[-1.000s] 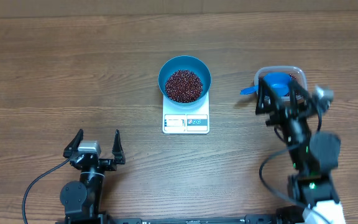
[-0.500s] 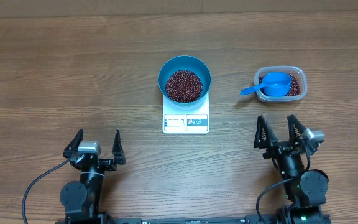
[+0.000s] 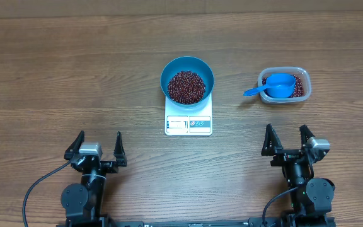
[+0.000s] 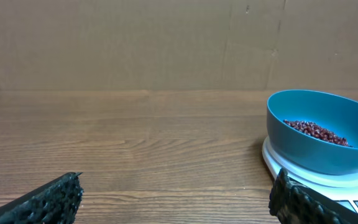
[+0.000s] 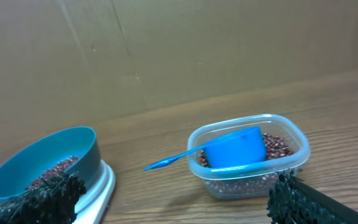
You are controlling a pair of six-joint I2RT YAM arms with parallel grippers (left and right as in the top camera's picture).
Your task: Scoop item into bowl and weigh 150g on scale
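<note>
Brown wood-grain tabletop [image 3: 55,63] is backed by a cardboard wall [image 4: 166,43]. At its centre the blue bowl [image 3: 169,69] is set squarely on the white scale [image 3: 188,125], so that its load can be weighed — a heap of red-brown beans [image 3: 186,86] lies inside. To the right, more beans are stored in a clear tub [image 3: 303,73], the blue scoop [image 3: 278,85] laid in it. The left gripper [image 3: 99,140] and the right gripper [image 3: 286,132] are seen at the near edge, jaws spread wide, nothing held — well apart from the bowl, so the reading is judged undisturbed.
</note>
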